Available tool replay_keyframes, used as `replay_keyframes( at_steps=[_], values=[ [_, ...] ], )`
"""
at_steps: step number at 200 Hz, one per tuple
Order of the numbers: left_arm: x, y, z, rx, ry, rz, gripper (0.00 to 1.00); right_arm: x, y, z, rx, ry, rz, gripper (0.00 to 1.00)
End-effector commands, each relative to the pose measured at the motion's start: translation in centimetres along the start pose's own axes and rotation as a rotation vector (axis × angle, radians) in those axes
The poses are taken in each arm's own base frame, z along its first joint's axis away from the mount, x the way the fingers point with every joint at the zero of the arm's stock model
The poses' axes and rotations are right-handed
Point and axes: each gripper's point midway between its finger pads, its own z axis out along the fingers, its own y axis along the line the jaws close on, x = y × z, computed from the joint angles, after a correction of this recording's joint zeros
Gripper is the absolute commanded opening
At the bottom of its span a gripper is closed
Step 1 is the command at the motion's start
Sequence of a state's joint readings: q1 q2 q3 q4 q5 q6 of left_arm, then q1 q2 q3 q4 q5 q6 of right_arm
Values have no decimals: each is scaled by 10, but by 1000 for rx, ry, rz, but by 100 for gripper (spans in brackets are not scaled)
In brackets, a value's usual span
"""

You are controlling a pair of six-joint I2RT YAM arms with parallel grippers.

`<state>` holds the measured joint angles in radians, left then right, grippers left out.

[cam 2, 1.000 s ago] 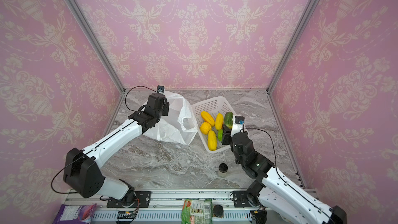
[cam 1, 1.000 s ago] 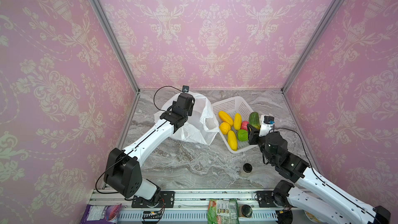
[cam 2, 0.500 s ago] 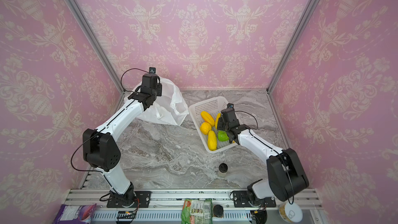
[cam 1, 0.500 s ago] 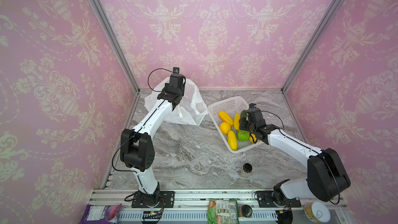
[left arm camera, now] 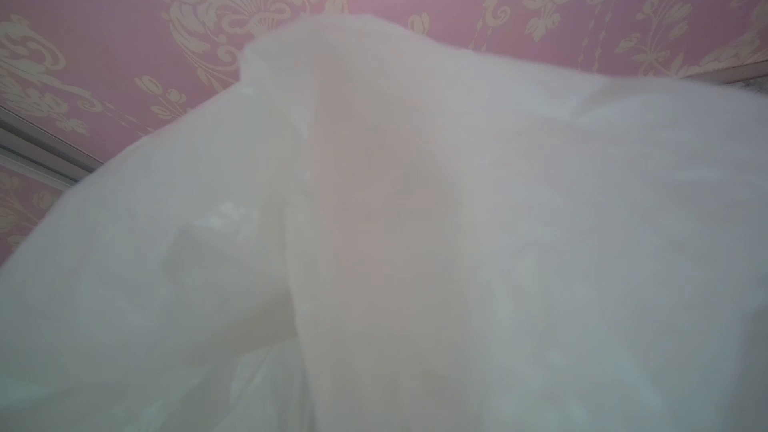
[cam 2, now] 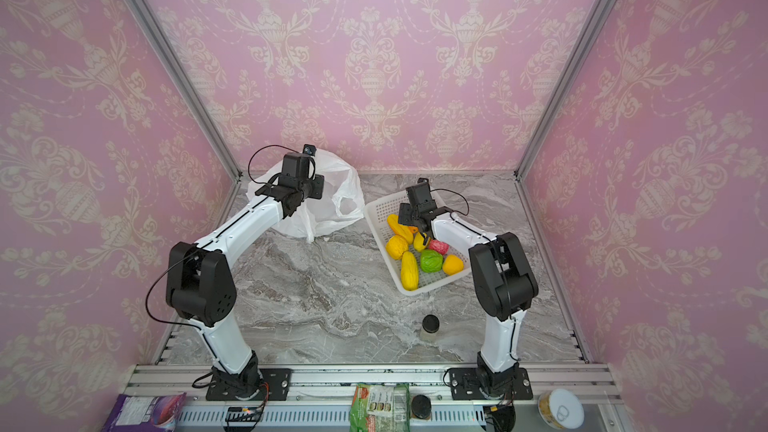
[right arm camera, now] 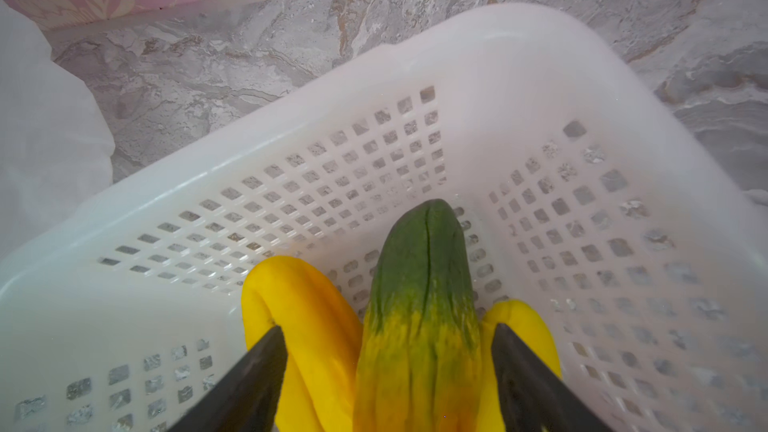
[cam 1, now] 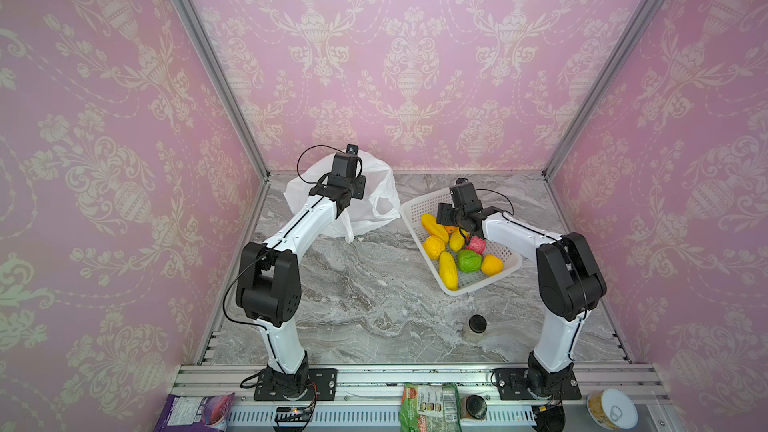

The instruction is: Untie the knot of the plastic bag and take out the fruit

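Count: two arms, one plastic bag (cam 1: 376,184), one basket (cam 1: 424,203), eight fruits.

The bag stood on the tabletop (cam 1: 353,292) at the back left. One loop handle (cam 1: 384,209) hung open just beside the basket's rim.

Both top views gave the fruit tally, all inside the basket: five yellow to yellow-orange pieces (cam 1: 449,270), one pink-red (cam 1: 476,245), one green (cam 1: 469,260), and an orange scrap (cam 1: 451,228) half hidden under the right wrist.

Only the right wrist view resolved that scrap. It was an orange-and-green fruit (right arm camera: 419,305) lying between the spread fingers (right arm camera: 249,380) of the right pincer (right arm camera: 386,328), with a gap on each side and a yellow piece flanking it on either hand.

The left pincer (cam 1: 347,168) was pushed against the bag. The top views showed only its black housing, and the left wrist view only blurred white film (left arm camera: 415,243) before the pink wall — spread or pressed together, could not tell.

One small black-lidded jar (cam 1: 478,323) stood alone in front of the basket, well apart from it.
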<state>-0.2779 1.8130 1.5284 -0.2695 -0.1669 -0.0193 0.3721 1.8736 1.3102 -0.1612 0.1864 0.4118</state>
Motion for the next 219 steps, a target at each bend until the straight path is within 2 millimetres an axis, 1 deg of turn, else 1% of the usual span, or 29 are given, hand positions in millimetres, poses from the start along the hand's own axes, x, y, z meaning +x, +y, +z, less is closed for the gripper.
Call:
replay_keyframes(
  at_steps=[1,21,35,52,65,67,69,72,101,117,129,134,141,155,169,182,195,198,212,219],
  values=[
    [-19,-12,-35,101,-44,-33,24,-20,-5,-20,22,-39,2,90],
    [-22,-14,-52,134,-46,-46,35,-27,-7,-43,12,-75,10,96],
    [-26,-14,-67,149,-63,-58,44,-32,-10,-62,6,-106,17,97],
    [-33,-10,-92,157,-98,-81,54,-36,-16,-87,4,-139,25,98],
    [-37,-8,-112,171,-133,-101,61,-41,-20,-111,-3,-179,37,99],
    [-36,-8,-114,172,-135,-103,62,-44,-21,-115,-6,-190,41,100],
    [-37,-8,-118,177,-142,-106,62,-36,-24,-115,2,-178,37,100],
    [-39,-7,-124,180,-153,-112,63,-33,-26,-118,3,-177,37,100],
    [-36,-3,-172,221,-231,-152,69,-31,-37,-168,-31,-248,62,100],
    [-30,5,-198,215,-281,-176,73,-27,-43,-193,-55,-279,82,100],
    [-23,13,-213,192,-310,-198,75,-24,-50,-211,-63,-300,104,100],
    [-20,16,-217,182,-320,-210,74,-22,-52,-219,-68,-308,111,100],
    [-15,18,-221,182,-328,-220,70,-20,-55,-228,-76,-320,120,100],
    [-2,14,-216,199,-304,-230,55,-14,-61,-247,-89,-342,140,100],
    [12,5,-199,226,-228,-233,42,-7,-65,-263,-110,-363,154,100],
    [27,-1,-181,235,-153,-238,18,1,-70,-276,-124,-376,168,100],
    [35,-7,-164,248,-114,-246,2,6,-74,-288,-137,-392,179,100],
    [36,-9,-160,253,-105,-248,0,7,-75,-290,-138,-395,183,100],
    [34,-19,-142,283,-74,-246,0,8,-80,-300,-136,-418,201,100],
    [29,-23,-134,295,-62,-246,0,5,-83,-306,-128,-433,213,100]
  ],
)
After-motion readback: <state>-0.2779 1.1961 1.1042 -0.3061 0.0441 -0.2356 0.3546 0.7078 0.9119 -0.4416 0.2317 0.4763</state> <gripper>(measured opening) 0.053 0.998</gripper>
